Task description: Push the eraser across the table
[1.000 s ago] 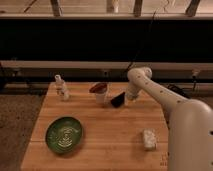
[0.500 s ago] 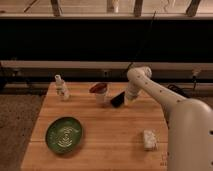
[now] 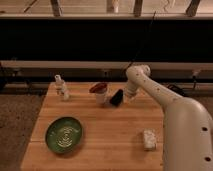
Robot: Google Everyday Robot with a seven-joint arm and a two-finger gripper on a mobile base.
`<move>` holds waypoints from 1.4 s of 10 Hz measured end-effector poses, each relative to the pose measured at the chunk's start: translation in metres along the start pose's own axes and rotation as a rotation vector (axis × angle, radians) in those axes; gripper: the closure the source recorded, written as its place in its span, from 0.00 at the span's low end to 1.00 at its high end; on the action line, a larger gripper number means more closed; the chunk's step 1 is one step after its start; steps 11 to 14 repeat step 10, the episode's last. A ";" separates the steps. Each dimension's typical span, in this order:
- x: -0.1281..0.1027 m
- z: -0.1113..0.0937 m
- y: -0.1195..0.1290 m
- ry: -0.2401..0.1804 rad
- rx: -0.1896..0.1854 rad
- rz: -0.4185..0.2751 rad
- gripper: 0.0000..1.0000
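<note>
The eraser (image 3: 116, 97), a small flat black block, lies on the far part of the light-brown wooden table (image 3: 110, 135), just right of a white cup (image 3: 100, 93) with a red-brown rim. My gripper (image 3: 125, 96) is at the end of the white arm that reaches in from the right, low over the table, right beside the eraser's right edge. Whether it touches the eraser is unclear.
A green plate (image 3: 64, 134) lies at the front left. A small white bottle (image 3: 62, 88) stands at the far left. A whitish speckled block (image 3: 149, 139) lies at the front right. My white arm (image 3: 185, 130) covers the table's right side.
The gripper and the eraser have barely moved. Nothing else moved.
</note>
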 end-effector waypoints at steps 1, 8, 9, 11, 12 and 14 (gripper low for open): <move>0.000 -0.001 -0.001 -0.001 0.000 0.001 1.00; -0.018 -0.027 -0.041 -0.037 0.078 -0.079 1.00; -0.023 -0.025 -0.043 -0.041 0.074 -0.086 1.00; -0.022 -0.024 -0.043 -0.041 0.072 -0.085 1.00; -0.022 -0.024 -0.043 -0.041 0.072 -0.085 1.00; -0.022 -0.024 -0.043 -0.041 0.072 -0.085 1.00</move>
